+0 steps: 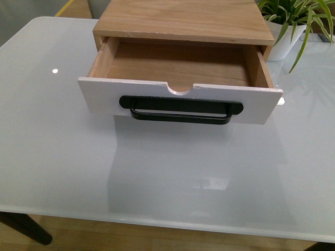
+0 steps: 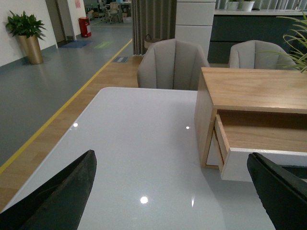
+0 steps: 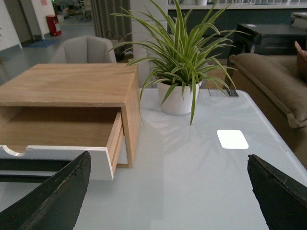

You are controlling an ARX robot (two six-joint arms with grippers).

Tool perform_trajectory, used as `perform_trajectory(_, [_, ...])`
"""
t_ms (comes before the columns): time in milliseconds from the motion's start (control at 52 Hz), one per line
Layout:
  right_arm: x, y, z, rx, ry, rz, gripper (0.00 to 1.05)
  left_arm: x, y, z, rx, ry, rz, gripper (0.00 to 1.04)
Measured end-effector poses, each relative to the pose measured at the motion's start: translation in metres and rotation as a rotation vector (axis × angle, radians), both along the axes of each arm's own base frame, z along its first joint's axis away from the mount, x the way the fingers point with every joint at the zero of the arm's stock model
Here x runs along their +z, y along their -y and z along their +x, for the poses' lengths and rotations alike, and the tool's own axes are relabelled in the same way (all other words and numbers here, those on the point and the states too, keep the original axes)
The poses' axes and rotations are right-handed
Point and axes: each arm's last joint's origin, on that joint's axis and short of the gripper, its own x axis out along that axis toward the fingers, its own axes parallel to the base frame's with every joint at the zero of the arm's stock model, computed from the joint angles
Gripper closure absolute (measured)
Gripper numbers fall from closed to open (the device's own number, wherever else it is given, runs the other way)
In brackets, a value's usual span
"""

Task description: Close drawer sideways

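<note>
The drawer [image 3: 57,155] is running off the frame's edge in both wrist views, its black handle [image 3: 29,165] is hiding partly behind the right gripper [image 3: 168,157], and the plant [image 1: 298,21] is overrunning the front view.

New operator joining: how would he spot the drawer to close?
On the pale glossy table stands a low wooden cabinet, beside a potted green plant. The wide shallow wooden drawer juts from its front, open and empty; only it has a white front panel, long black bar handle and half-round notch.
</note>
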Motion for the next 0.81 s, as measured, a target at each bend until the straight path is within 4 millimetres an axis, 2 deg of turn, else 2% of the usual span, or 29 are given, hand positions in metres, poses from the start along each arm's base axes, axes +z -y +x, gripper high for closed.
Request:
perform_trajectory(673, [0.0000, 0.0000, 0.0000, 0.000, 0.000, 0.000, 0.09, 0.0000, 0.0000, 0.0000, 0.000, 0.000, 0.000, 0.09])
perform_trajectory(712, [0.0000, 0.0000, 0.0000, 0.000, 0.000, 0.000, 0.09, -0.0010, 0.0001, 0.0004, -0.027, -0.028, 0.011, 0.09])
perform_trajectory(808, [-0.0002, -0.0001, 0.0002, 0.005, -0.008, -0.002, 0.09, -0.0026, 0.0015, 0.0008, -0.259, -0.312, 0.023, 0.09])
